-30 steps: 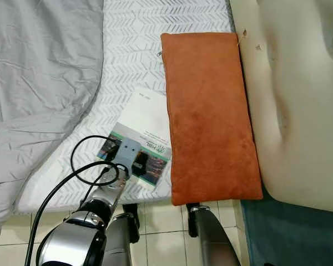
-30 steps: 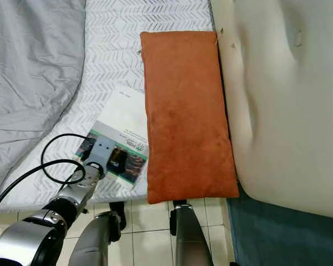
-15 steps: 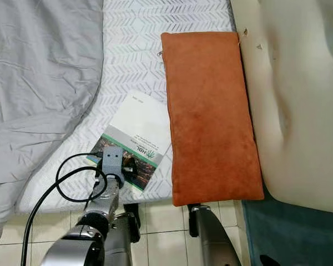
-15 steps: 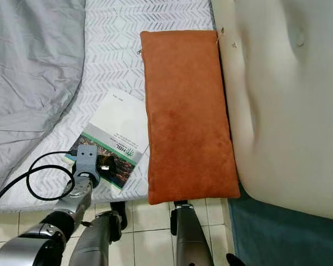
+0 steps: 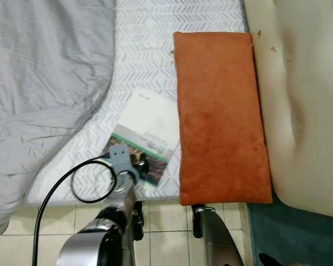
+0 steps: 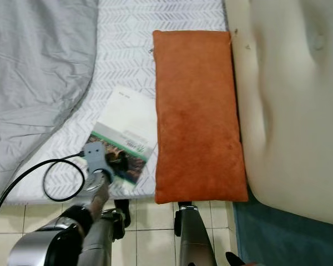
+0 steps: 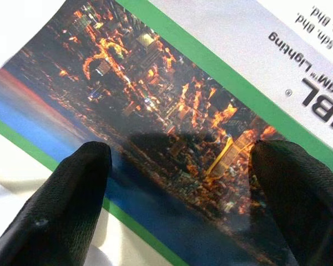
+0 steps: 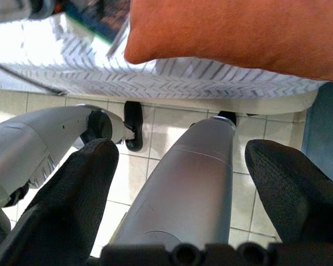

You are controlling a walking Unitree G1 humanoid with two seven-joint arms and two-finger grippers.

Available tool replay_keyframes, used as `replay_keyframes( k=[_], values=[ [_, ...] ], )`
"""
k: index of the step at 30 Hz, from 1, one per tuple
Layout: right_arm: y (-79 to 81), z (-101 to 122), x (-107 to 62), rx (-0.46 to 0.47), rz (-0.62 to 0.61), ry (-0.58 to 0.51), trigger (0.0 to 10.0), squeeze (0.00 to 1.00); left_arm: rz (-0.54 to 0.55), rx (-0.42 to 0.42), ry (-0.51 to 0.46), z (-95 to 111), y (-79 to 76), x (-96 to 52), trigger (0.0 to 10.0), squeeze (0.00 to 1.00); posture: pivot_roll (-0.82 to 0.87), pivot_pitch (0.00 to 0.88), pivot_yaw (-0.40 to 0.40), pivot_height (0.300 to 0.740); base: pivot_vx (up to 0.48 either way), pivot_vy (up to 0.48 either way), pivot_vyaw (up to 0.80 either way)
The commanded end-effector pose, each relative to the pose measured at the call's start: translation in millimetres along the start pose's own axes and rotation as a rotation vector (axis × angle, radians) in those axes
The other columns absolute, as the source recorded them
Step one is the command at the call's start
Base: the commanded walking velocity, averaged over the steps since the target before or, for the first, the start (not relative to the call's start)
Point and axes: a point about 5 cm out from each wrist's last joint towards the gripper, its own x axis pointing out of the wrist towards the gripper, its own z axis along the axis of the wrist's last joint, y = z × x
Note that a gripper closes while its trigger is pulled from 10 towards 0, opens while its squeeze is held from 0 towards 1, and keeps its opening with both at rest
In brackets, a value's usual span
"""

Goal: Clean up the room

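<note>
A thin booklet [image 5: 147, 119], white with a green-edged city photo at its near end, lies flat on the patterned sheet [image 5: 150, 55] beside a long orange cushion [image 5: 219, 111]. My left gripper [image 5: 137, 166] is open and reaches over the bed's front edge onto the booklet's near end. In the left wrist view its black fingers [image 7: 72, 188] stand wide apart just above the photo [image 7: 172, 111], with nothing held between them. My right gripper [image 8: 180, 166] hangs open at my side above my legs and the tiled floor.
A rumpled grey duvet [image 5: 39, 83] covers the bed's left side. A cream pillow [image 5: 305, 100] lies right of the cushion, with a teal surface [image 5: 288, 227] below it. My legs stand on the tile floor [image 5: 161, 221] against the bed's edge. A black cable [image 5: 91, 180] loops off my left wrist.
The whole picture has shifted right, so the camera moved. My left gripper stayed over the booklet's near end. The booklet's far corner seems turned slightly away from the cushion.
</note>
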Motion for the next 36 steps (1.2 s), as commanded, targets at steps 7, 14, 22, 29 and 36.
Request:
replay_keyframes(
  k=[7, 14, 22, 29, 36],
  values=[
    [-2.6, -13, -3.2, 0.005, -0.018, 0.068, 10.0, 0.0, -0.103, -0.176, 0.205, -42, -40.0, -14.7, 10.0, 0.0, -0.35, 0.707, -0.007, 0.74, 0.0, 0.0, 0.0],
    [-3.0, -13, -3.1, -0.01, -0.011, 0.075, 10.0, 0.0, -0.121, -0.278, 0.231, -46, -61.2, -20.0, 10.0, 0.0, -0.35, 0.707, -0.007, 0.74, 0.0, 0.0, 0.0],
    [-6.0, -15, -3.5, -0.029, -0.008, 0.087, 10.0, 0.0, -0.196, -0.334, 0.298, -62, -95.1, -35.6, 10.0, 0.0, -0.36, 0.705, -0.018, 0.74, 0.0, 0.0, 0.0],
    [-5.3, -17, -1.0, -0.033, -0.005, 0.087, 10.0, 0.0, -0.484, -0.063, 0.248, -56, -147.7, -54.1, 10.0, 0.0, -0.34, 0.697, -0.005, 0.74, 0.0, 0.0, 0.0],
    [-4.3, -17, 6.6, -0.018, -0.003, 0.069, 10.0, 0.0, -0.599, 0.12, 0.246, -60, -164.4, -64.2, 10.0, 0.0, -0.32, 0.681, 0.003, 0.74, 0.0, 0.0, 0.0]
  ],
)
